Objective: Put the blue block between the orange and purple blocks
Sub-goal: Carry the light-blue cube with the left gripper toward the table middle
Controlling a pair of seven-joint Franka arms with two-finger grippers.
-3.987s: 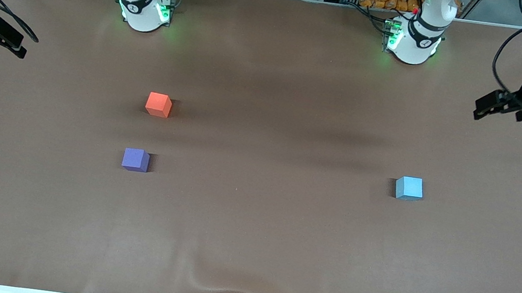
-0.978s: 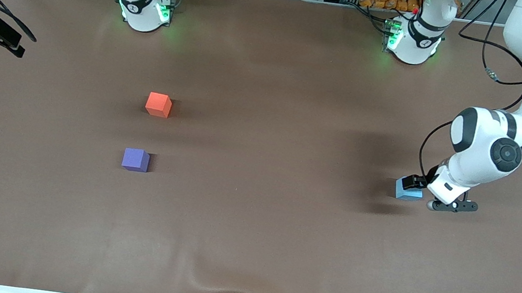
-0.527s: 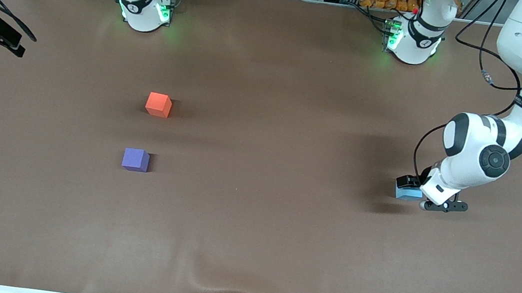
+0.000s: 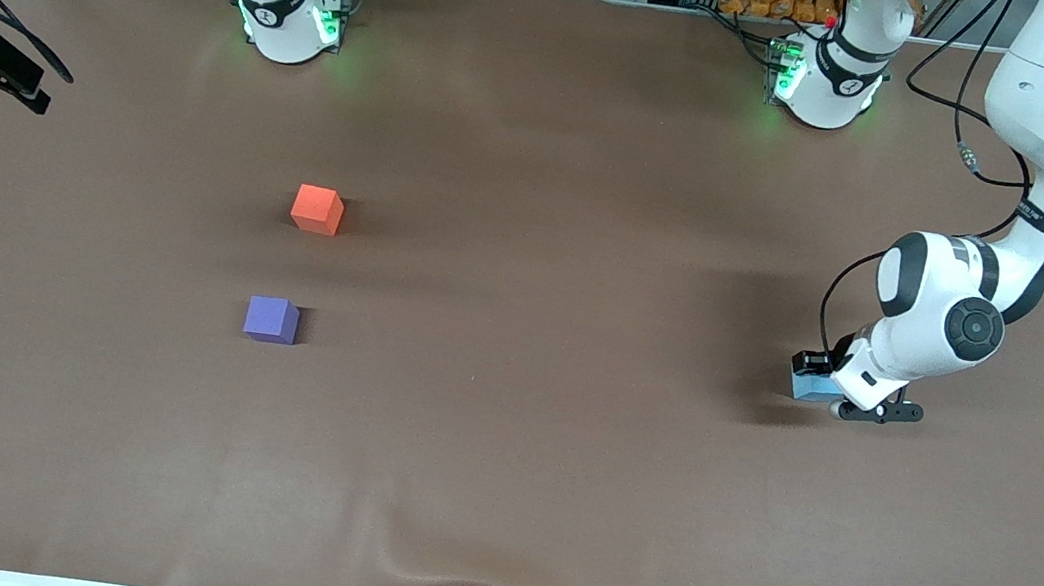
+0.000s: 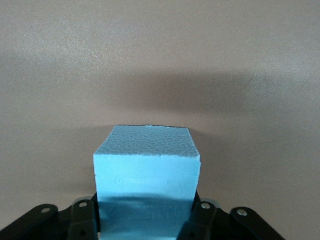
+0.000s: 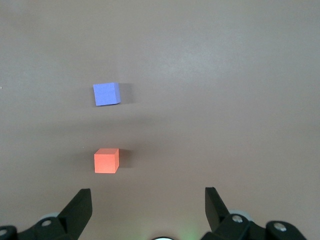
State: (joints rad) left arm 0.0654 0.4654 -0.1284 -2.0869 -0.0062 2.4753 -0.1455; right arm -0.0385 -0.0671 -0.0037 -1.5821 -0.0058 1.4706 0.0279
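The blue block [image 4: 810, 387] sits on the brown table [image 4: 496, 491], toward the left arm's end but well in from the edge there, and about halfway between the edge by the robots' bases and the edge by the front camera. The left gripper [image 4: 823, 381] is down low at the block. In the left wrist view the blue block [image 5: 146, 175] fills the space between the two black fingers [image 5: 82, 220], one on each side. I cannot tell if the fingers are squeezing it or just next to it.

The orange block [image 4: 317, 209] and the purple block [image 4: 271, 319] sit toward the right arm's end of the table, well apart from the blue block. The orange block is closer to the edge with the robots' bases. The purple block is closer to the front camera's edge. There is a gap of bare table between them.

The right arm waits up high at the edge of the table at its own end. The right gripper [image 6: 147, 207] has its fingers spread wide with nothing in them, and it looks down on the orange block [image 6: 106, 160] and purple block [image 6: 106, 94]
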